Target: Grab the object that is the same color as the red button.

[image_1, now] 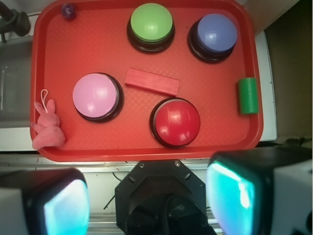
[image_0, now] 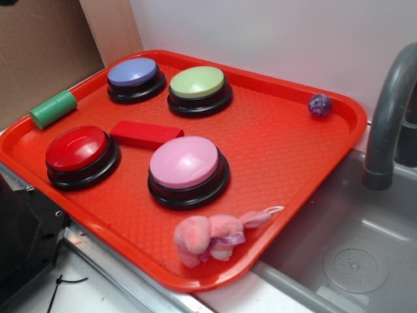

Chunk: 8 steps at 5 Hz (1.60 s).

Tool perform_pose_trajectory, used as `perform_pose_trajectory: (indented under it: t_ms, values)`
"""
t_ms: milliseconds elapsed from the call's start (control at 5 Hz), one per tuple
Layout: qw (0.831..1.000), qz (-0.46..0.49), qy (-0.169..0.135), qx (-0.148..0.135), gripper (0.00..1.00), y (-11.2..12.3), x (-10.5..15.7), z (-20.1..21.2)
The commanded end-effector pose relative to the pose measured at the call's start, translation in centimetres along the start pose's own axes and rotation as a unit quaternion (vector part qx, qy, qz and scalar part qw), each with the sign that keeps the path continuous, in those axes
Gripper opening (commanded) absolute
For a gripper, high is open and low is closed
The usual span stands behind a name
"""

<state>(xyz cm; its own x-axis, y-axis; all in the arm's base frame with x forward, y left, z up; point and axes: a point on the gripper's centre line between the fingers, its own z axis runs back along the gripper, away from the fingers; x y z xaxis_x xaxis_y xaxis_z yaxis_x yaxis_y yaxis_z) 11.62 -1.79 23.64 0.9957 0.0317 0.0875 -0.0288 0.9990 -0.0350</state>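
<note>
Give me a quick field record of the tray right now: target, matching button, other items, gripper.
target: red block, lying flat on the tray, between the four buttons, untouched
match: red button, just beside the block
other buttons: pink, green, blue-purple
green cylinder: lying on the tray rim near the red button
pink plush: at the tray edge by the pink button
purple ball: far corner near the sink
gripper: open, above the tray's near edge, holding nothing

Red block (image_1: 151, 82) lies flat btwn pink button (image_1: 96, 96) & red button (image_1: 176, 121) (pincer (image_1: 146, 203) fingers apart, above tray edge (image_1: 146, 154)).
</note>
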Motion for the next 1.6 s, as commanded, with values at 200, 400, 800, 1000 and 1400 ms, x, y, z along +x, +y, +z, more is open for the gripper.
perform_pose_trajectory:
  t_ms: [200,400,800,1000,1400]
  values:
    - [1.0,-0.024,-0.015,0.011,1.0,0.5,0.7,-0.9]
    - [0.998,-0.05,-0.031,0.005,1.0,1.2,1.2,-1.9]
    - [0.986,-0.152,-0.066,0.02,1.0,2.4,2.7,-4.1]
    - [0.966,-0.236,-0.099,0.021,1.0,2.4,4.0,-5.4]
    - [0.933,-0.346,-0.097,0.02,1.0,3.0,6.2,-9.6]
